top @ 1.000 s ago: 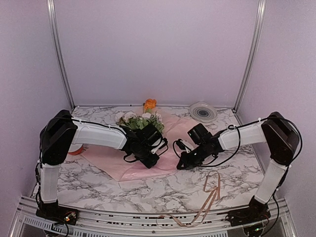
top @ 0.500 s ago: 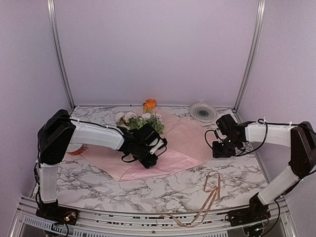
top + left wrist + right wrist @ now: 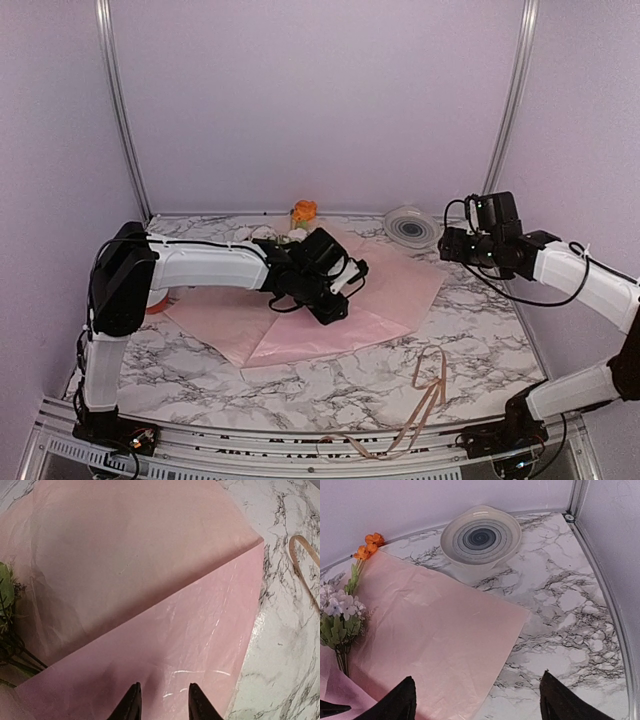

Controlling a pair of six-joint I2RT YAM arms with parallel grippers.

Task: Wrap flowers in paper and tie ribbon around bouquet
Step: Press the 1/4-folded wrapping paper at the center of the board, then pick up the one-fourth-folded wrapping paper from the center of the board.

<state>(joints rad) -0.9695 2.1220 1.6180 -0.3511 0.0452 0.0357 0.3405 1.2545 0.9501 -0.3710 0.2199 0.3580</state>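
Pink paper (image 3: 400, 288); orange bloom (image 3: 303, 211); grey-veined white marble table (image 3: 300, 388); tan ribbon (image 3: 432, 385).

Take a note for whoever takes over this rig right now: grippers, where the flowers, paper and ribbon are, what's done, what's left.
Left gripper: low over the paper, fingers slightly apart, nothing between them.
Right gripper: wide open, empty, raised over the table's far right.
Flowers: lying on the paper's far-left part, heads toward the far side.
Ribbon: loose at the table's near edge, untied.
Done: flowers on paper, one flap folded over the stem ends.
Left: finish wrapping the paper around the stems, tie the ribbon.
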